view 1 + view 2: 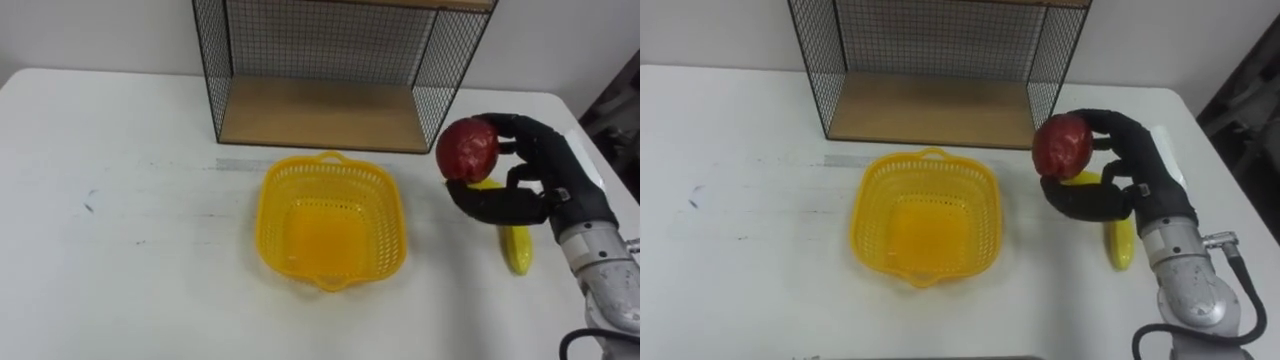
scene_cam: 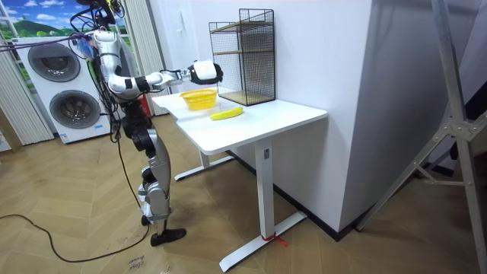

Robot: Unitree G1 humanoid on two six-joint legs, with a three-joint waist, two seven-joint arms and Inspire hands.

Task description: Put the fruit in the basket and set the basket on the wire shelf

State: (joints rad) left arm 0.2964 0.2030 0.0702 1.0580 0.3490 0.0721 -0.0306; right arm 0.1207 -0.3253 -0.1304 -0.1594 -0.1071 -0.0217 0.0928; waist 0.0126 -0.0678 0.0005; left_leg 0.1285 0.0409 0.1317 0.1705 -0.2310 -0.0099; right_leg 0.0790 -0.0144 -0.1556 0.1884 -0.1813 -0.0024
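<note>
My right hand [image 1: 548, 172], black-fingered with a pale grey metal wrist, is clasped around the round, dark red fruit [image 1: 467, 150]. The fingers arch over its top and the thumb curls underneath, so the mottled, faintly glossy ball sits between them, raised off the white, smooth-topped table [image 1: 120, 150]. I hold the fruit to the right of the square yellow plastic basket [image 1: 272, 215] and apart from it, near the front right corner of the black wire shelf [image 1: 320, 110]. The basket rests flat on the table in front of the shelf. Its walls are an open lattice that flares outward, the corners are rounded, a small handle loops up from the far rim and another from the near rim, and its solid floor is bare. Below my hand a long yellow banana [image 1: 517, 250] lies on the tabletop, pointing away from me; its far end is hidden behind my thumb and its near end tapers to a blunt tip. The shelf is a boxy cage of fine square mesh on thin black rods, open toward me, with a flat, light-toned wooden board as its lower level and the edge of a second board above. A few faint grey scuffs mark the table to the left of the basket. In the room view I stand upright at the long side of the table on a wood-plank floor, my arm stretched out over the tabletop, with stacked white washing machines [image 2: 74, 110] behind me.
</note>
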